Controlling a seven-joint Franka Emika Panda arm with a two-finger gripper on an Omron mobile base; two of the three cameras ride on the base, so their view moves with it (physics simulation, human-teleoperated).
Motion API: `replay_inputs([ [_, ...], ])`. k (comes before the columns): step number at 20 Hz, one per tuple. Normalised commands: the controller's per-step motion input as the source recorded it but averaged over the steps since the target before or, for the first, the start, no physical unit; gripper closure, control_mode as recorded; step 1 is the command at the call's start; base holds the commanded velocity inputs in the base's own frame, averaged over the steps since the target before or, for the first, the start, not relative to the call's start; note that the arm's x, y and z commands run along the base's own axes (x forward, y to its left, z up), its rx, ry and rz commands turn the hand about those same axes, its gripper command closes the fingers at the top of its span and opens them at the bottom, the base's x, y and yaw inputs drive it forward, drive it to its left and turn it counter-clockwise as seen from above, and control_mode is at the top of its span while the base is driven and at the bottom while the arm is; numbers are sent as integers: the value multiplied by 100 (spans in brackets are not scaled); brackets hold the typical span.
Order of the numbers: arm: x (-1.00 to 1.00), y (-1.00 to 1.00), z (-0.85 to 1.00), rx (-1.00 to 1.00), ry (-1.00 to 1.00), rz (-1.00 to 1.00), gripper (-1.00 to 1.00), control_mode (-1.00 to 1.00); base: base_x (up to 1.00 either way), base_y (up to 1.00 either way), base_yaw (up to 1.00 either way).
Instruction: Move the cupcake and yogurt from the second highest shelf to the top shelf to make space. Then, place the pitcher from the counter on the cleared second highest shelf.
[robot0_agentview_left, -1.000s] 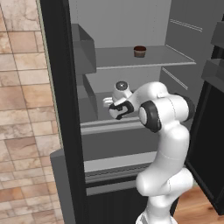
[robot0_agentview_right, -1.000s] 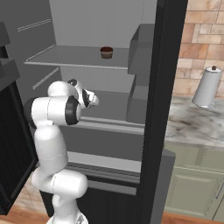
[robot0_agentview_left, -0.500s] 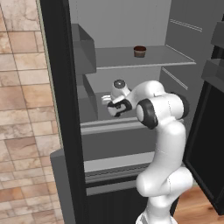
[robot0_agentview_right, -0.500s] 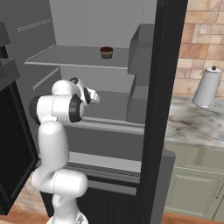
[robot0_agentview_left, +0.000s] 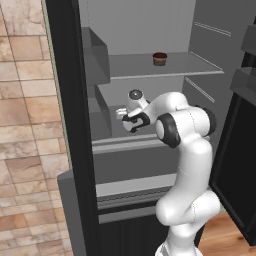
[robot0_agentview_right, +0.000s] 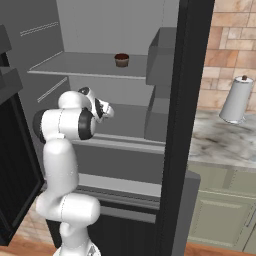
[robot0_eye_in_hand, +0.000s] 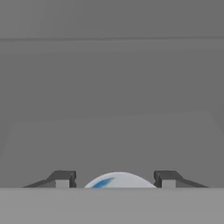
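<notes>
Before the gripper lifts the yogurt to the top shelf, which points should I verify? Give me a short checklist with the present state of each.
1. Yogurt sits between the two fingertips: ok, it is centred in the hand view.
2. Gripper closed firmly on the yogurt: not ok, a gap shows on each side of the cup.
3. Cupcake already on the top shelf: ok.
4. Free room on the top shelf beside the cupcake: ok, bare panel on both sides.
5. Yogurt upright: cannot tell, just its rounded top shows.
6. Pitcher waiting on the counter: cannot tell from these views.
</notes>
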Motion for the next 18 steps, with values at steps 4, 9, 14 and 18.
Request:
replay_inputs([
  [4,-40,0,-25,0,0,-3,100,-100,0,0,0],
  [9,-59,0,-7,0,-3,-1,100,-100,0,0,0],
  [14,-59,0,3,0,-14,0,100,-100,0,0,0],
  [18,-55,0,32,0,-9,0,100,-100,0,0,0],
])
